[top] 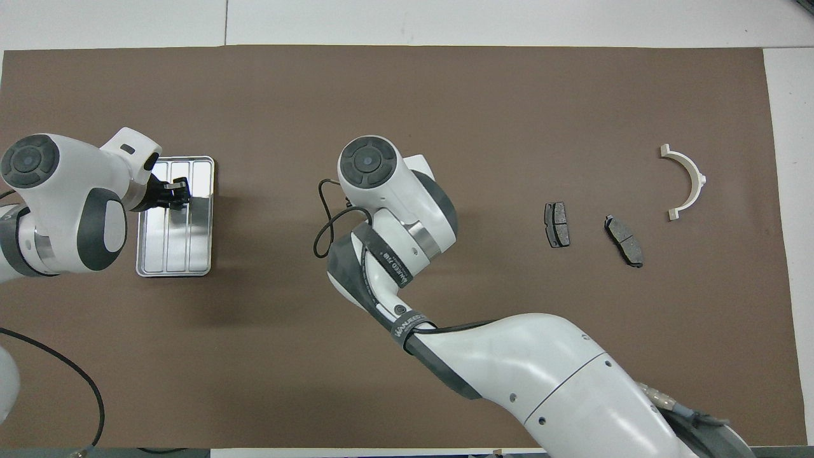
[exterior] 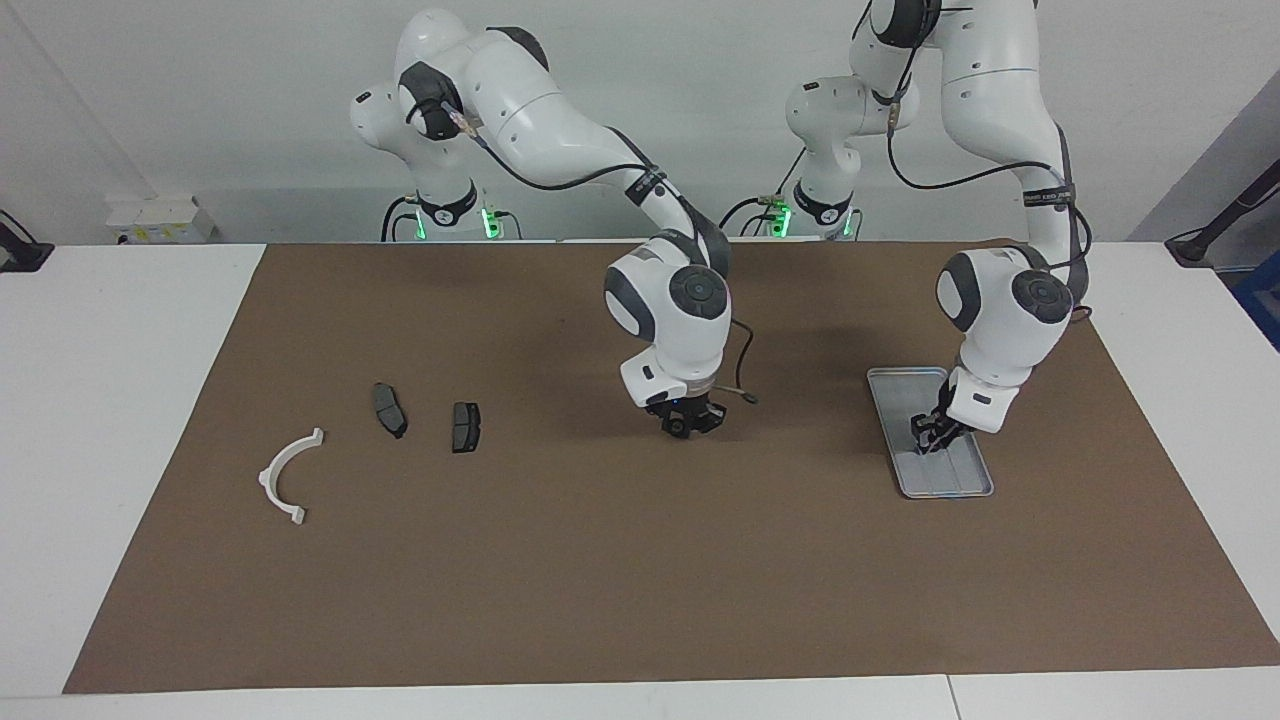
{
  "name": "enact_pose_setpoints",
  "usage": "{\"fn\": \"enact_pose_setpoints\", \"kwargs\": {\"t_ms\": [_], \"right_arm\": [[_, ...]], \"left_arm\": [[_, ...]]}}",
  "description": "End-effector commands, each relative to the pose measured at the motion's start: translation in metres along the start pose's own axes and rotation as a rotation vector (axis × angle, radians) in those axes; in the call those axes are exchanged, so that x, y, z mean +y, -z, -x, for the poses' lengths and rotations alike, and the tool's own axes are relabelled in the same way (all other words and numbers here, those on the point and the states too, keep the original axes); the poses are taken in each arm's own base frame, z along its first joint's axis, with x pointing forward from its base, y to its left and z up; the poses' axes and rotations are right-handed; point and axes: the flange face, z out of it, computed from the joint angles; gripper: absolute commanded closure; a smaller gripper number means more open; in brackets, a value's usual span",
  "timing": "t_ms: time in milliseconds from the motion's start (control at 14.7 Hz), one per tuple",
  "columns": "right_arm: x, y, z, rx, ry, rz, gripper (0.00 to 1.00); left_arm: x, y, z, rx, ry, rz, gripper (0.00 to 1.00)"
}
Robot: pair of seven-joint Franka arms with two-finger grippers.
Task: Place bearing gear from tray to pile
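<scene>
Left end effector [exterior: 930, 437] inside tray [exterior: 905, 385] rim.

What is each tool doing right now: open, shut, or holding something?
Left tool: low over the tray; cannot be told.
Right tool: over the mat, mid-table; cannot be told.

On the brown mat [exterior: 600, 560] covering the white counter [exterior: 110, 400], the left end effector [exterior: 930, 438] reaches down into the flat silver-grey ridged metal tray [exterior: 905, 385]. The right end effector [exterior: 682, 424] hangs over bare mat mid-counter, perhaps gripping something small and dark. A white plastic arc [exterior: 283, 478] and two dark grey brake pads [exterior: 389, 409] lie toward the right arm's end.
</scene>
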Motion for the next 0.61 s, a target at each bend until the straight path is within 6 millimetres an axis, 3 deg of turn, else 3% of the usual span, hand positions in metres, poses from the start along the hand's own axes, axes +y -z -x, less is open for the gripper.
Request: {"fn": "enact_pose_setpoints", "kwargs": {"t_ms": [0,204,340,544], "right_arm": [[0.026,0.052,-0.034,0.005,0.074,-0.009,1.00],[0.065,0.103,-0.057,0.002,0.173,0.004,1.00],[0.104,0.132,-0.085,-0.003,0.263,0.006,1.00],[0.165,0.156,-0.130,-0.001,0.395,0.000,1.00]], "left_arm": [[0.000,0.002,0.006,0.010,0.018,0.010,0.72],[0.000,0.003,0.005,0.005,0.020,0.008,0.97],[0.010,0.012,0.001,-0.016,0.018,0.010,0.98],[0.072,0.046,-0.003,-0.037,0.112,0.029,0.98]]}}
